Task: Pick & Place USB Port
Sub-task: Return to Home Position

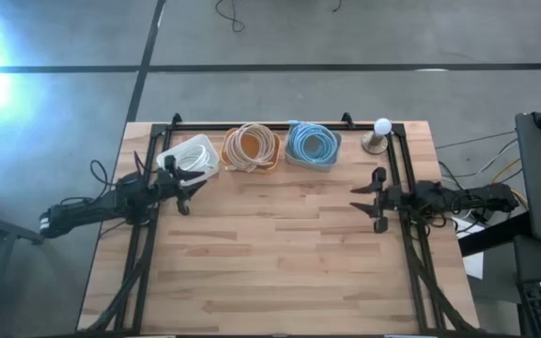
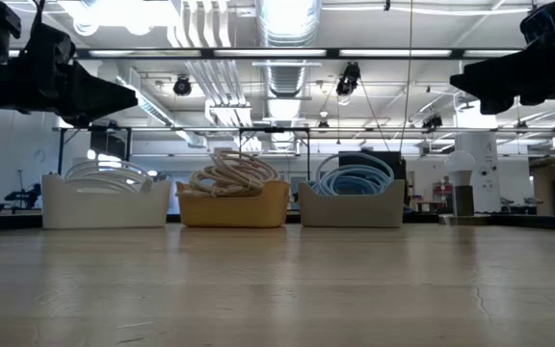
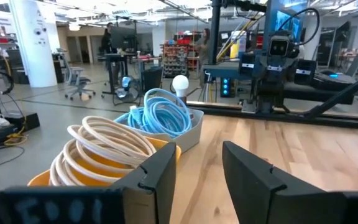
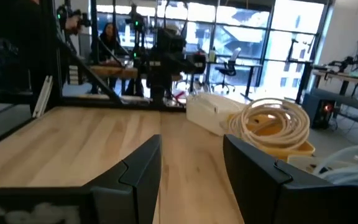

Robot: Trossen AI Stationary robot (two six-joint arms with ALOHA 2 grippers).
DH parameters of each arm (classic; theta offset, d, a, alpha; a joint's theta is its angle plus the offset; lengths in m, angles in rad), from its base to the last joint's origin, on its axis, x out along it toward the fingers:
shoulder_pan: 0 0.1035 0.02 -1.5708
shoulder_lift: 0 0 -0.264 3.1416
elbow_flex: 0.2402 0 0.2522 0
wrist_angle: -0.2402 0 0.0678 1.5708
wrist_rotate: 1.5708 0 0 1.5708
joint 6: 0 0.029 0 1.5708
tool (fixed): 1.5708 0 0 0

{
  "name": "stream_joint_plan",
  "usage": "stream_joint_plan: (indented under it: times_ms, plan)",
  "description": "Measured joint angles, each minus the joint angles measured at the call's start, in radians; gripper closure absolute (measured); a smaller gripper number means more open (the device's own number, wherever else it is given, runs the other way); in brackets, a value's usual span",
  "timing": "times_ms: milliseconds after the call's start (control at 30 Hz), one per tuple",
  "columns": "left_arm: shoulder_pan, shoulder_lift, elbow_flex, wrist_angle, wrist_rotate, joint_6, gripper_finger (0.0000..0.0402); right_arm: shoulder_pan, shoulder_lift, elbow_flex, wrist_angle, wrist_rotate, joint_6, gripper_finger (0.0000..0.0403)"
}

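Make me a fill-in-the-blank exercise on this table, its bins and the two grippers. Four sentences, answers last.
1. On the table stand ____ bins in a row.
2. The yellow bin lies between the white bin and the third bin, whose cable is ____.
3. The left gripper and the right gripper both have fingers ____ and hold nothing.
4. The white ball on a stand sits on the ____ arm's side of the bins.
Missing words: three; blue; open; right.

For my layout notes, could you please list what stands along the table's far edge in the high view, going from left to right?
The white bin → the yellow bin → the pale bin holding the blue cable → the white ball on a stand.
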Motion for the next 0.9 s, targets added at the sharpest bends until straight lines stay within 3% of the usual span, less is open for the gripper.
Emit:
stream_joint_plan:
  times_ms: [900]
  plan:
    - [0.000, 0.032, -0.002, -0.001, 0.000, -0.059, 0.0264, 0.000, 0.000, 0.000, -0.045, -0.002, -0.051, 0.0236]
